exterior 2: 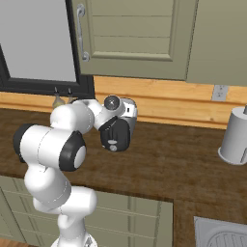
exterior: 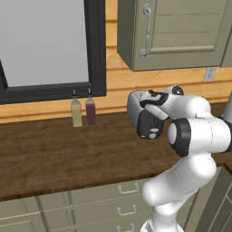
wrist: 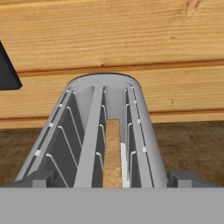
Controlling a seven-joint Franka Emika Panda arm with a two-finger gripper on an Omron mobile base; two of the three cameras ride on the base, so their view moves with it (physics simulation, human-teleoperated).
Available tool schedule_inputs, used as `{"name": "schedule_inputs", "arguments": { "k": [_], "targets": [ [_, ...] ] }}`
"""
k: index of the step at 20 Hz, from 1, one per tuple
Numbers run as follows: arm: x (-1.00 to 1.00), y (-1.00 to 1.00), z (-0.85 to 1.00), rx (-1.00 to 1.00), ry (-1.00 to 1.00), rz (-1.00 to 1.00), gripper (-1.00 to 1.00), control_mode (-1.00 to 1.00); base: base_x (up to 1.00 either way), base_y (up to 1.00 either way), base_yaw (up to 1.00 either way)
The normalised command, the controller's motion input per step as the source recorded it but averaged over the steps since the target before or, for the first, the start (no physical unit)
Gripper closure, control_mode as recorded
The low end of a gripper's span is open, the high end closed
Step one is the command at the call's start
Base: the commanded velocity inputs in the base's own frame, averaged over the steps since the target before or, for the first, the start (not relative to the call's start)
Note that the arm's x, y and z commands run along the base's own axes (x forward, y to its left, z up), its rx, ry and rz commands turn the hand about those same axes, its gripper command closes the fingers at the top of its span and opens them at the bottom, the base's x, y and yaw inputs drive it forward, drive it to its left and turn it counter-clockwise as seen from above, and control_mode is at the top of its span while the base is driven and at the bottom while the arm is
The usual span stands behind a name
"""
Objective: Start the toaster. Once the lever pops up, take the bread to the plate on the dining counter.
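Directly below and ahead of the jaws [wrist: 112, 177], in the hand view, the toaster [wrist: 144, 131] lies with its long axis running straight away from the camera toward the wood-plank wall [wrist: 112, 39]. Its two slots run the same way. The bread [wrist: 113, 153], a thin tan slice, sits down inside the slot on the right of that view, edge-on, its length along the slot. The two dark fingertips [wrist: 37, 179] stand wide apart at the bottom of the view, one on each side of the toaster's body, holding nothing. The toaster's near end is cut off by the bottom of that view, so its lever cannot be seen.

From the left base view, the hand [exterior: 149, 120] hangs over the dark wood bench [exterior: 54, 154], pointing down and toward the wall; two small bottles [exterior: 84, 111] stand well to its left under a black window frame [exterior: 95, 50]. From the right base view, a pale grey cylinder [exterior 2: 236, 135] stands far to the right.

Judging from this, the start lever probably lies on the near end, below the hand, so the next move likely calls for coming down on that end rather than reaching for the slice.
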Motion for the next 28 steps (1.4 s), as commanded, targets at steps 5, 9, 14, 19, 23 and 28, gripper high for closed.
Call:
{"name": "schedule_inputs", "arguments": {
  "k": [5, 9, 14, 19, 23, 28],
  "targets": [
    [0.00, 0.00, 0.00, 0.00, 0.00, 0.00, -1.00, -1.00, 0.00, 0.00, 0.00],
    [0.00, 0.00, 0.00, 0.00, 0.00, 0.00, -1.00, -1.00, 0.00, 0.00, 0.00],
    [0.00, 0.00, 0.00, 0.00, 0.00, 0.00, -1.00, -1.00, 0.00, 0.00, 0.00],
    [0.00, 0.00, 0.00, 0.00, 0.00, 0.00, -1.00, -1.00, 0.00, 0.00, 0.00],
    [0.00, 0.00, 0.00, 0.00, 0.00, 0.00, -1.00, -1.00, 0.00, 0.00, 0.00],
    [0.00, 0.00, 0.00, 0.00, 0.00, 0.00, -1.00, -1.00, 0.00, 0.00, 0.00]
  ]
}}
